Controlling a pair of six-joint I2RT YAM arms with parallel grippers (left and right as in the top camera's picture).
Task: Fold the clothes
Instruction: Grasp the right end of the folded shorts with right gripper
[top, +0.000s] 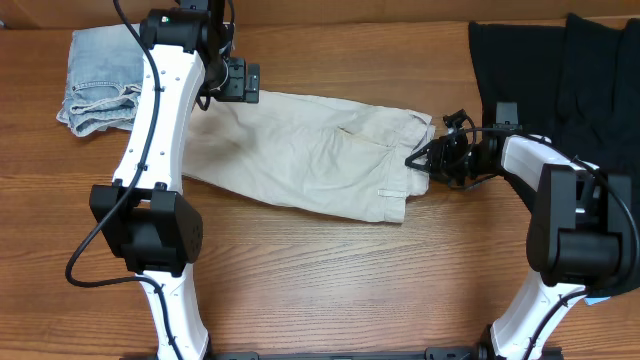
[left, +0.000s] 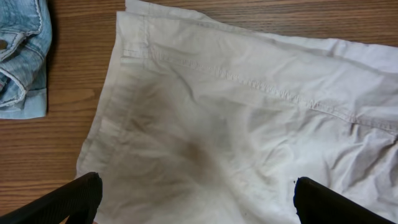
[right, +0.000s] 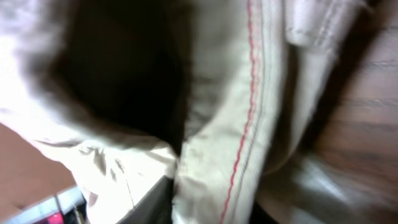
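**At the waistband end a pinch, at the leg end open fingers**

Between the fingers of my right gripper (top: 415, 160) sits the waistband edge of the shorts (top: 310, 150), pinched narrow. My wrist view is all bunched cloth and a red-stitched seam. My left gripper (left: 196, 183) hangs wide open over the leg hem, holding nothing. The shorts lie spread across the middle of the table (top: 330, 260), waistband toward my right. I judge the left fingers should take a hem corner before any lift, so both ends rise level. A denim garment (top: 100, 80) lies just past the hem and black clothes (top: 560, 70) sit behind my right arm. Bare wood toward me is the room for folding.
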